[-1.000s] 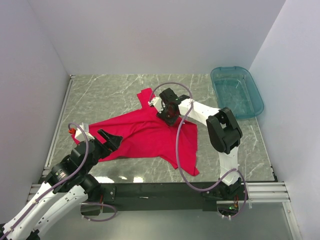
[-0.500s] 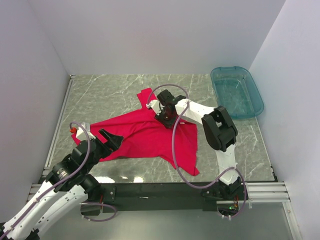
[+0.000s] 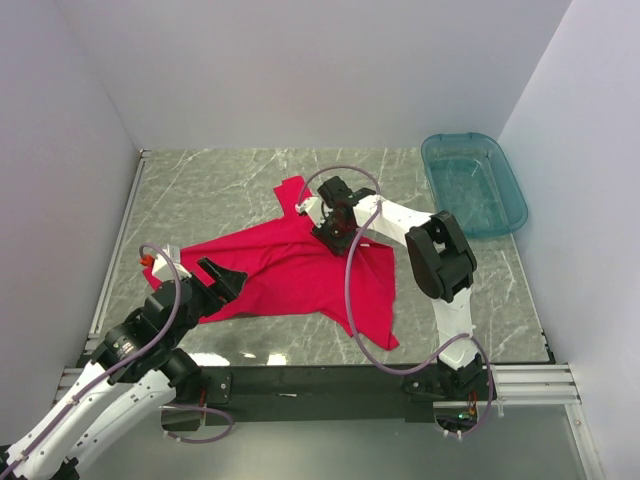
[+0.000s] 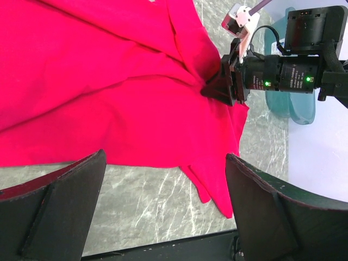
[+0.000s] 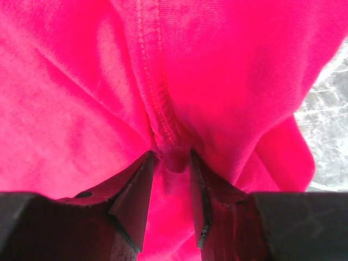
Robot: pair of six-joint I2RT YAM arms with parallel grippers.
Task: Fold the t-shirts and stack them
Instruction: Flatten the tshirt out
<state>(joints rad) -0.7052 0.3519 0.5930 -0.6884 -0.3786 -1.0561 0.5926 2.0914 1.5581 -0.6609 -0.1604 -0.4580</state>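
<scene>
A bright red t-shirt lies crumpled and spread across the middle of the marble table. My right gripper is down on its upper right part. In the right wrist view the gripper is part open around a bunched fold of the t-shirt with a stitched seam running into the jaws. My left gripper hovers over the shirt's left lower edge, open wide. In the left wrist view the gripper holds nothing, with the t-shirt and the right gripper beyond it.
A teal plastic bin stands at the back right, and it also shows as a bin in the left wrist view. White walls close in the table on three sides. A black rail runs along the near edge.
The right arm's elbow has swung slightly to the left while its gripper stays part open at the fold. The left arm has barely moved.
</scene>
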